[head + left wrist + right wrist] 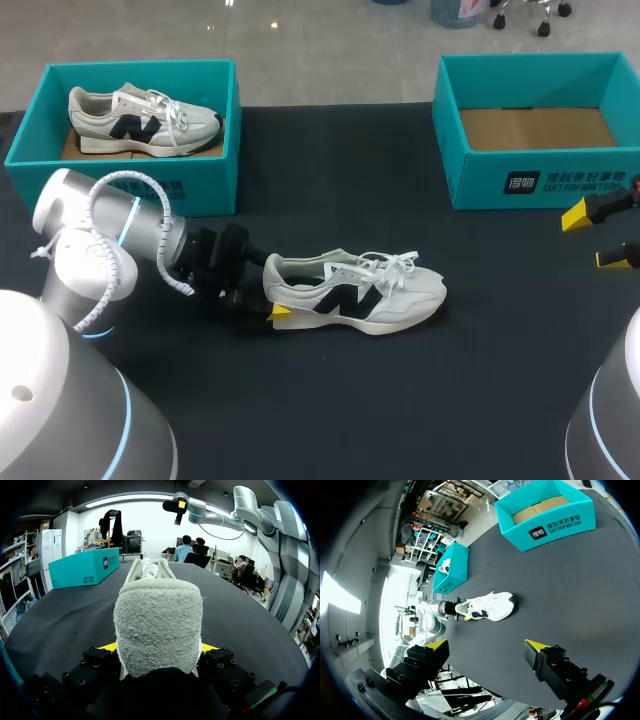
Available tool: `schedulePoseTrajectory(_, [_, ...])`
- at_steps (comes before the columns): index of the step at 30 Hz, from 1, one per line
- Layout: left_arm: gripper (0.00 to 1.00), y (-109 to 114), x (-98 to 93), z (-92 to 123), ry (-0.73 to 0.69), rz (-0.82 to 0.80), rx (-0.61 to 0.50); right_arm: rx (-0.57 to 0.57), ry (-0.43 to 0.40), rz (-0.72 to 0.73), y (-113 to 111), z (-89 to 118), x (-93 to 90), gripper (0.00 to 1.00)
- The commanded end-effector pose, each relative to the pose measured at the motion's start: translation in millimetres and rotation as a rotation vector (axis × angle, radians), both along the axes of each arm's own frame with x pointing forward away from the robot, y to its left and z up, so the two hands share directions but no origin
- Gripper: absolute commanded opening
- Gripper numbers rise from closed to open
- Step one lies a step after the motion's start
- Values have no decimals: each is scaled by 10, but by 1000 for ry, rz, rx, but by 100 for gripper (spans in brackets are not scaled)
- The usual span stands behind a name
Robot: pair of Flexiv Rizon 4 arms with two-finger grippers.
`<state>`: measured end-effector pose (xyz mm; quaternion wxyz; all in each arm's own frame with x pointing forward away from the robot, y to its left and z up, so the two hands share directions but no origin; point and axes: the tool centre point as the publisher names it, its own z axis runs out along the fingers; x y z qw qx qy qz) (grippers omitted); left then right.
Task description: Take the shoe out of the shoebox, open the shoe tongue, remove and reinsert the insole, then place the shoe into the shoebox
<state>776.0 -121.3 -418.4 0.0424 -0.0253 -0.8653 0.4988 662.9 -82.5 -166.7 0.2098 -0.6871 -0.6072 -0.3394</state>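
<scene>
Closest to the left wrist camera is the grey, towelling-lined heel of the shoe [157, 615], which sits between the fingers of the left gripper [159, 647]. One yellow tip [111, 646] shows on each side of the heel, both pressed against it, so this gripper pinches the shoe at its back end. The head view shows the shoe standing upright on its sole on the black table [400, 400], near the middle and in front of both boxes. Its toe points towards my right side, and the laces lie loose over the tongue. It is white with a dark mark on its side. Whether the insole is inside I cannot tell. The left arm [110, 240] comes in low from the left and lies almost level with the table behind the heel.

At the far left stands the left shoebox [215, 170], teal and without a lid, with a second shoe [140, 120] of the same kind lying in it. At the far right stands the right shoebox [540, 185], also teal, its brown cardboard floor showing. Just in front of its near right corner hangs the right gripper [595, 238], fingers spread wide and holding nothing, well apart from the shoe
</scene>
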Motion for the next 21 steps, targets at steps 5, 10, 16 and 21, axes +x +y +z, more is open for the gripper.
schedulePoseTrajectory(5, [0, -23, 22, -35, 1, 0, 4, -181, -43, 22, 464, -64, -135, 100])
schedulePoseTrajectory(10, [0, -23, 22, -35, 1, 0, 4, -274, -92, -15, 767, -96, -155, 100])
schedulePoseTrajectory(16, [0, -23, 22, -35, 1, 0, 4, -345, -117, -48, 1017, -150, -113, 100])
schedulePoseTrajectory(21, [0, -23, 22, -35, 1, 0, 4, -418, -97, -87, 1161, -194, -61, 100])
